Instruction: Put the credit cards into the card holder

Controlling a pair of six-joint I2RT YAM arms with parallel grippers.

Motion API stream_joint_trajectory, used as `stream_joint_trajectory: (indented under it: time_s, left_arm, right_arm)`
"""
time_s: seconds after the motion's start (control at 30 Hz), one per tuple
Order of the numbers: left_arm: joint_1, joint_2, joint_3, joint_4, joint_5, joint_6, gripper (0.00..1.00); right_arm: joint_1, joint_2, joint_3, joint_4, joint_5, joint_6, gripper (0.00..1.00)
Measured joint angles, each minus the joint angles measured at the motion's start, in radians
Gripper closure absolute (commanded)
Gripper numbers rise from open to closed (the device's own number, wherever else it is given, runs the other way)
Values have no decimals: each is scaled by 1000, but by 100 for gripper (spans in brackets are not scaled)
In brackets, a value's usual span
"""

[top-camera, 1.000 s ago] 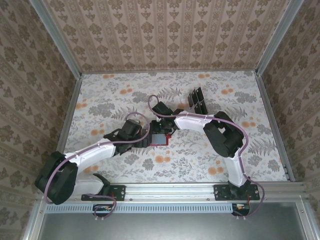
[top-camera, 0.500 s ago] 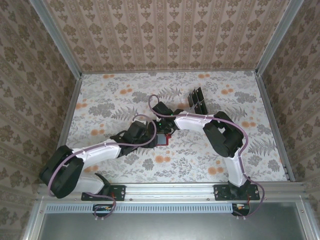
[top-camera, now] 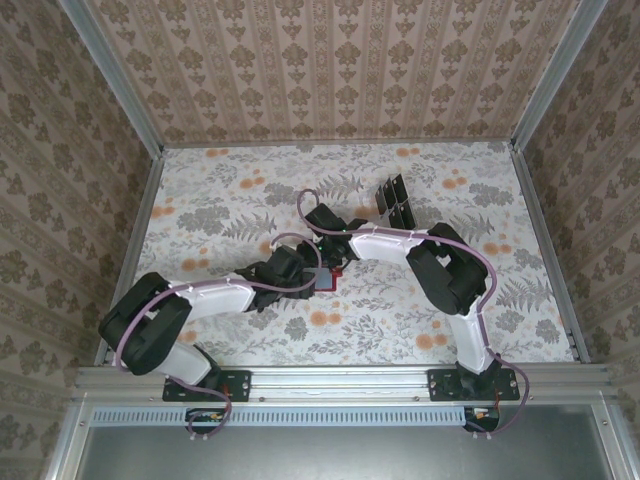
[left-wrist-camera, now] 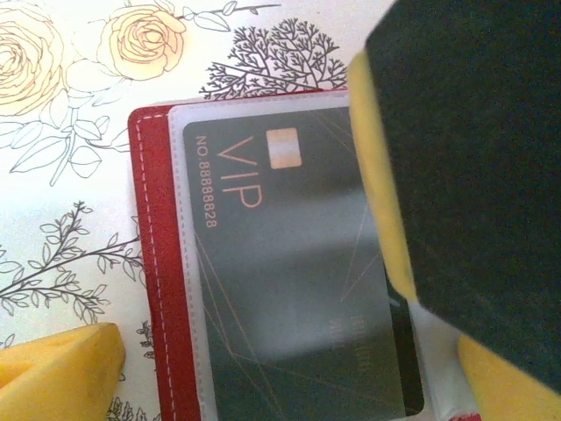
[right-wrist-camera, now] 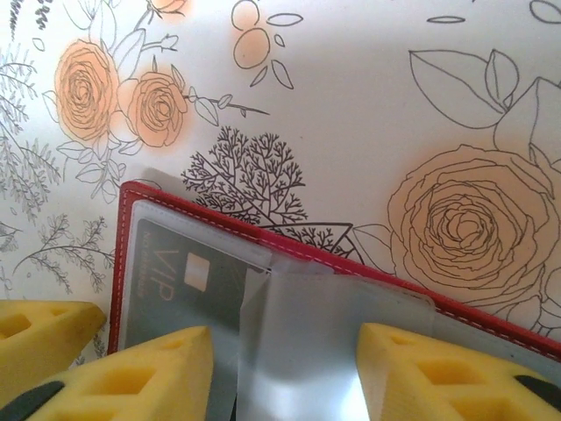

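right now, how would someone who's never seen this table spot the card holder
On the flowered table, look at the middle, where the left arm and right arm meet. The card holder lies open flat there, a dark VIP card in one clear pocket. Its red border sets it apart from the dark upright rack farther back.

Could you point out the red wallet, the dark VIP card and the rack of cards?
red wallet [left-wrist-camera: 162, 289]: left wrist view, on its stitched red border.
VIP card [left-wrist-camera: 289, 289]: left wrist view, middle of its dark face, under the clear pocket.
rack of cards [top-camera: 396, 200]: top view, on the dark cards standing in it.
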Motion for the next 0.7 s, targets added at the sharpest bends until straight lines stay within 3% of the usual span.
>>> stream_joint_trajectory:
  time_s: [0.33, 0.7]
  left_arm:
    - [-6, 6, 0, 7, -19, -27, 0]
    - [-6, 9, 0, 11, -24, -33, 0]
  right_arm:
    - [0, -137, -137, 16, 11, 45, 45]
    - [0, -148, -176, 60, 24, 93, 45]
